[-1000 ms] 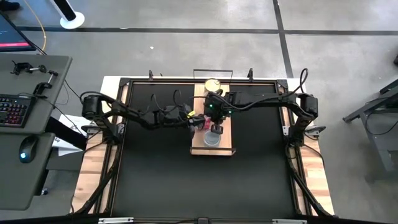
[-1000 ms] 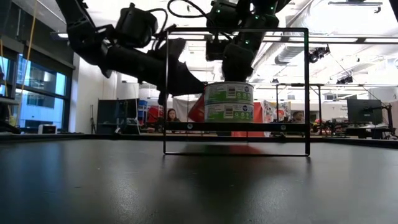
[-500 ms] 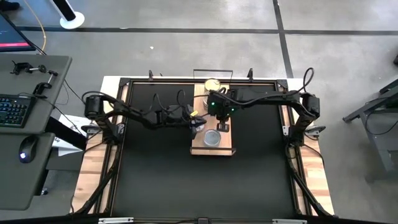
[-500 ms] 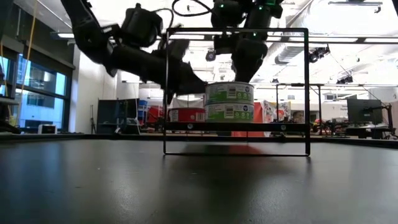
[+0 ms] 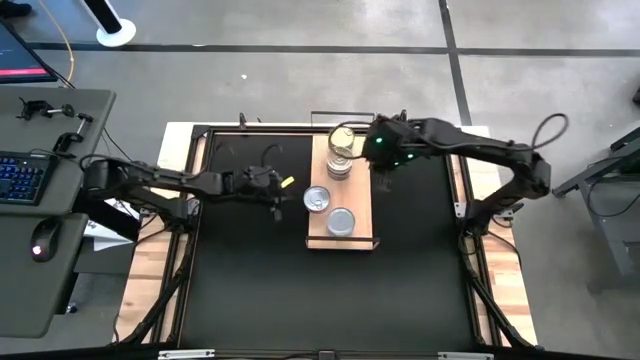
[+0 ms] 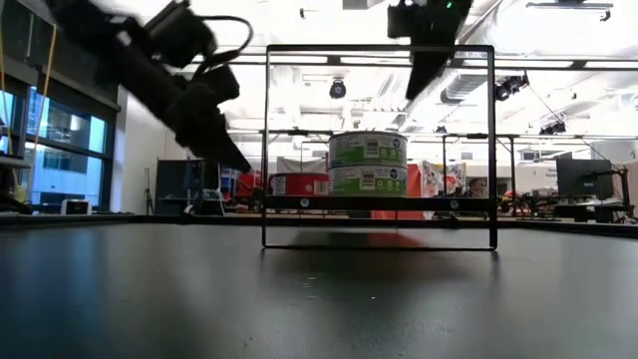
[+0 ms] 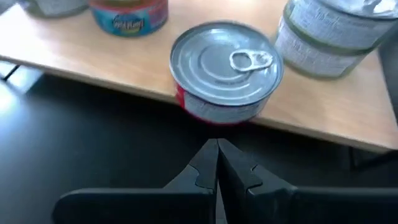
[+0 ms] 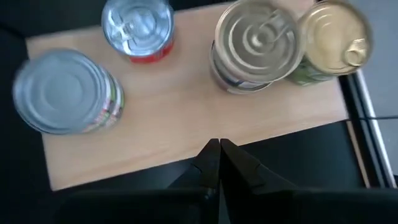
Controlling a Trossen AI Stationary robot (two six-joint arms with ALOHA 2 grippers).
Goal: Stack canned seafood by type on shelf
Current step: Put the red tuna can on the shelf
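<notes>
The red-labelled tin [image 5: 317, 199] sits right at the 9 o'clock edge of the shelf [image 5: 362, 200]. A careless approach by the left gripper [image 7: 217, 163], which hangs over the black bench [image 5: 250, 280] just off that edge with its jaws clenched on nothing, could nudge it off the plank or into the two-high stack [image 5: 341, 221] at the 6 o'clock end. The right gripper [image 8: 217, 163], jaws likewise clenched and empty, is off the 3 o'clock side near the far tins. Counted from above there are four lid positions: three silver tops and one gold-lidded tin [image 5: 343, 135] at the 12 o'clock end. That makes at least five tins; whether the silver-topped tin [image 5: 340, 163] beside the gold one hides another I cannot tell.
</notes>
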